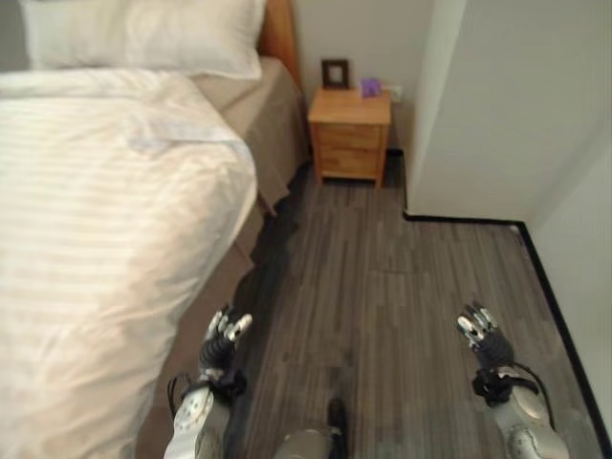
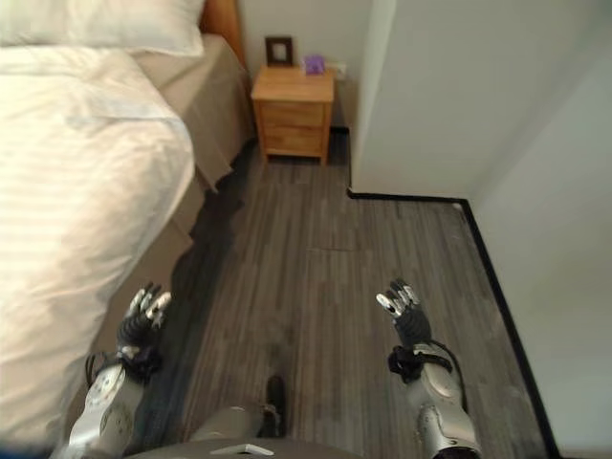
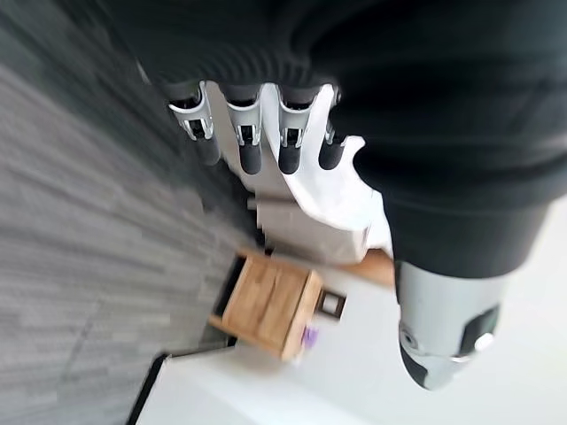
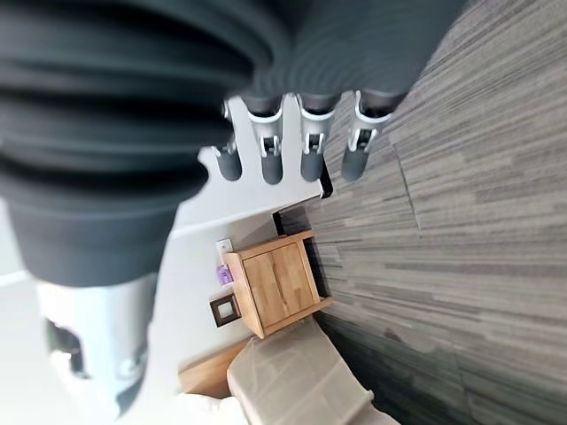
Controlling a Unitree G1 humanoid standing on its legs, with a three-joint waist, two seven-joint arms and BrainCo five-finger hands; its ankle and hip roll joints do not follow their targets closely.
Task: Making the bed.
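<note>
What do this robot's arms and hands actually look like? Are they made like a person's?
Roughly, yes. Each arm is smooth silver-grey metal with round fittings near the wrist. The left hand and right hand have a dark ribbed cover over the wrist and back of the hand, like a rubber cuff. Beyond it come slim silver fingers ending in rounded dark tips, set in a row.

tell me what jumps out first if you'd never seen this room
The big white duvet fills the robot's left side, rumpled, hanging off the bed's edge with a pillow at the head. Beyond it a wooden nightstand stands against the wall. Both hands, left hand and right hand, hover empty over the floor.
</note>
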